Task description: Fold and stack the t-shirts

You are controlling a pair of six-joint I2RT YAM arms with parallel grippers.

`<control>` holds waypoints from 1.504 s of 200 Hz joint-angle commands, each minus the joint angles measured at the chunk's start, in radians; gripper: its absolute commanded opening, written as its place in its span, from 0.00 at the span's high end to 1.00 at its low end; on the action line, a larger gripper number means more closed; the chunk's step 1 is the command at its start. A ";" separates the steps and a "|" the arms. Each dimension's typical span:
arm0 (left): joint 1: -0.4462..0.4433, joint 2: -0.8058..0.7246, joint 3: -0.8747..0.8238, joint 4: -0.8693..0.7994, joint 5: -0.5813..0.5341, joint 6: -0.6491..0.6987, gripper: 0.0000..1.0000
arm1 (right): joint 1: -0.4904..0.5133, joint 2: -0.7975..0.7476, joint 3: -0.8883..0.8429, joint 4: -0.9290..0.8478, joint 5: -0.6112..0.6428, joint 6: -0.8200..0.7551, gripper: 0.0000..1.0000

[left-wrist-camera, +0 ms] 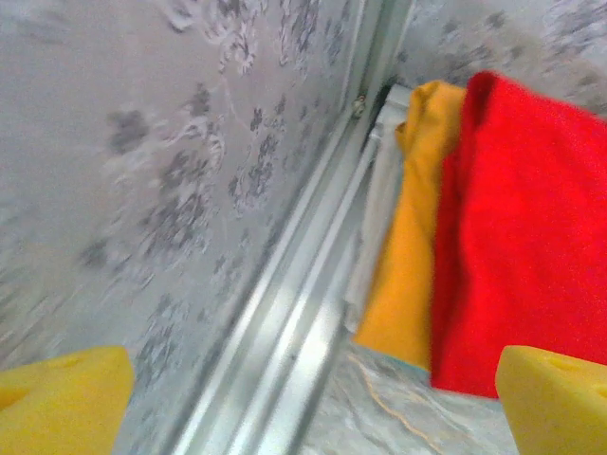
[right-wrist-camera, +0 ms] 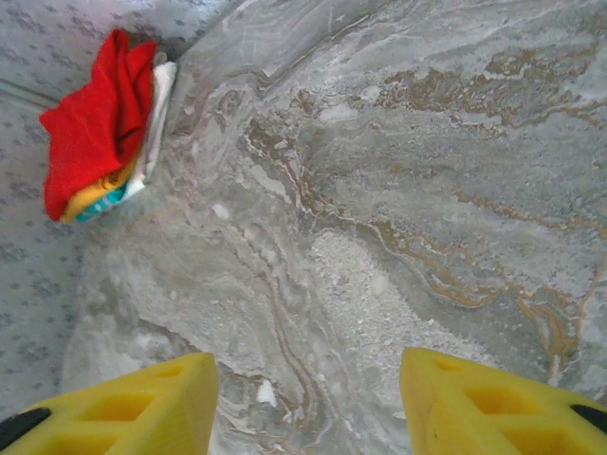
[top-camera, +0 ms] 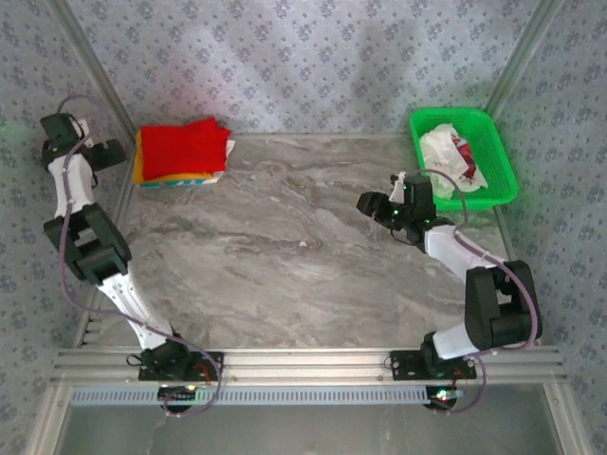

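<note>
Walls [top-camera: 313, 57]: grey patterned panels on three sides of the table, with metal posts in the corners.
Table [top-camera: 285, 256]: grey marble top, bare across the middle.
Right arm [top-camera: 474, 284]: reaches from its near-right base toward the basket, wrist bent leftward over the table.
Left arm [top-camera: 90, 246]: stretches up the left edge to the far-left corner.
Basket [top-camera: 474, 203]: green mesh, at the far-right corner, just beyond the right wrist.
Stack [top-camera: 182, 156]: folded tees piled at the far-left corner against the back wall.
Red tee [top-camera: 185, 144]: top of the stack; a bright red slab in the left wrist view [left-wrist-camera: 531, 227], also seen from the right wrist [right-wrist-camera: 95, 123].
Orange tee [left-wrist-camera: 408, 246]: directly under the red one, its edge showing along the pile's side.
White layer [left-wrist-camera: 379, 209]: beneath the orange, nearest the wall rail.
Teal edge [right-wrist-camera: 104, 204]: a thin strip at the pile's bottom.
Marked tee [top-camera: 453, 156]: white with red marks, crumpled inside the basket.
Left gripper [left-wrist-camera: 308, 408]: just left of the stack, jaws spread wide, nothing between them.
Right gripper [right-wrist-camera: 308, 408]: above bare marble left of the basket, jaws apart, holding nothing.
Pads [right-wrist-camera: 123, 408]: yellow foam, clear of any cloth.
</note>
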 commanded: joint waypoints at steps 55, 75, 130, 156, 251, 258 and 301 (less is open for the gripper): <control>-0.436 -0.866 -1.137 0.614 -0.282 -0.119 0.02 | 0.086 -0.117 -0.001 -0.148 0.764 -0.368 0.08; -0.477 -0.877 -1.273 0.669 -0.319 -0.138 0.02 | 0.055 -0.137 -0.116 -0.022 0.882 -0.427 0.08; -0.503 -0.691 -1.354 0.930 -0.313 -0.029 0.02 | -0.064 -0.186 -0.285 0.218 0.835 -0.517 0.07; -0.503 -0.550 -1.265 0.936 -0.274 -0.024 0.02 | -0.117 -0.117 -0.305 0.267 0.789 -0.554 0.07; -0.429 -0.324 -1.375 1.423 -0.145 -0.003 0.02 | -0.208 0.023 -0.523 0.857 0.484 -0.646 0.06; -0.429 -0.337 -1.380 1.409 -0.133 0.003 0.02 | -0.208 0.048 -0.553 0.936 0.467 -0.652 0.04; -0.427 -0.314 -1.259 1.215 -0.081 0.026 0.02 | -0.276 0.081 -0.426 0.725 0.378 -0.605 0.00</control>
